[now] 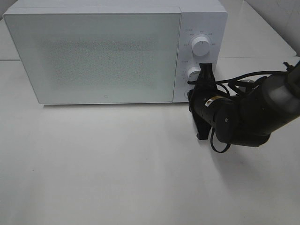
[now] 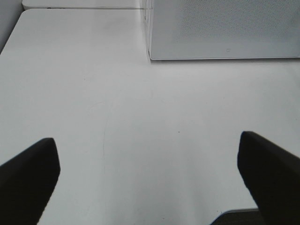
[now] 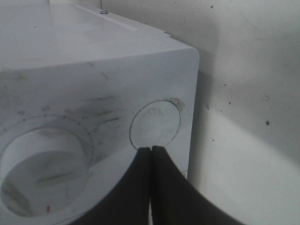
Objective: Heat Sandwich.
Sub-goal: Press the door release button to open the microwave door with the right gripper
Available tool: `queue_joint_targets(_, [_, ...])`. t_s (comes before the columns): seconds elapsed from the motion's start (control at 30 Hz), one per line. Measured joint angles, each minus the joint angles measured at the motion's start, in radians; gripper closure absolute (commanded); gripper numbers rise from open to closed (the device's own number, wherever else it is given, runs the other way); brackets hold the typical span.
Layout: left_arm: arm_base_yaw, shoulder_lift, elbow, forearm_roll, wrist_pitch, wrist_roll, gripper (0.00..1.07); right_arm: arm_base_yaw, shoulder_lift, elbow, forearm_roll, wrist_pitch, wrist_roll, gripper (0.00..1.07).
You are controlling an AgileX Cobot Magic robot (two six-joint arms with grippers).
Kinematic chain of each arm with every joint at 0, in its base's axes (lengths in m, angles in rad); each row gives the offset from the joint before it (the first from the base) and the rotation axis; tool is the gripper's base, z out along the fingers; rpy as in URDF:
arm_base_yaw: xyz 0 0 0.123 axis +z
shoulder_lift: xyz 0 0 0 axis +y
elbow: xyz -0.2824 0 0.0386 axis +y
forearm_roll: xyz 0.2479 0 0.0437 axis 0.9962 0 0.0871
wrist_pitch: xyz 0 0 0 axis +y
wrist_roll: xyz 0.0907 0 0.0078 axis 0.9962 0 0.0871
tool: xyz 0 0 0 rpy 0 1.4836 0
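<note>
Across the far half of the white table (image 1: 117, 178) stands the microwave (image 1: 93, 51), its door shut flush and its frosted front hiding the inside; where the sandwich is cannot be told. On the near side, bare tabletop runs from the left edge to the right. The right arm (image 1: 253, 112) reaches in from the right to the control panel. The right gripper (image 3: 151, 149), fingers pressed together and holding nothing, has its tips at the rim of the round button (image 3: 157, 123), beside a dial (image 3: 42, 164) and close to the microwave's right edge. The left gripper (image 2: 149, 164) hangs over bare table near the microwave's front, fingers (image 2: 28, 178) spread wide around nothing.
</note>
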Motion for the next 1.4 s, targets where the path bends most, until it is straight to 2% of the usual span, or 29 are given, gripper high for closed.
queue_joint_targets(0.67, [0.0,0.0,0.0,0.0,0.0,0.0,0.09,0.0,0.093,-0.116,0.126,0.002,-0.067,1.07])
queue_joint_targets(1.4, [0.0,0.0,0.0,0.0,0.0,0.0,0.09,0.005,0.084,-0.122,0.15,-0.025,-0.087,1.07])
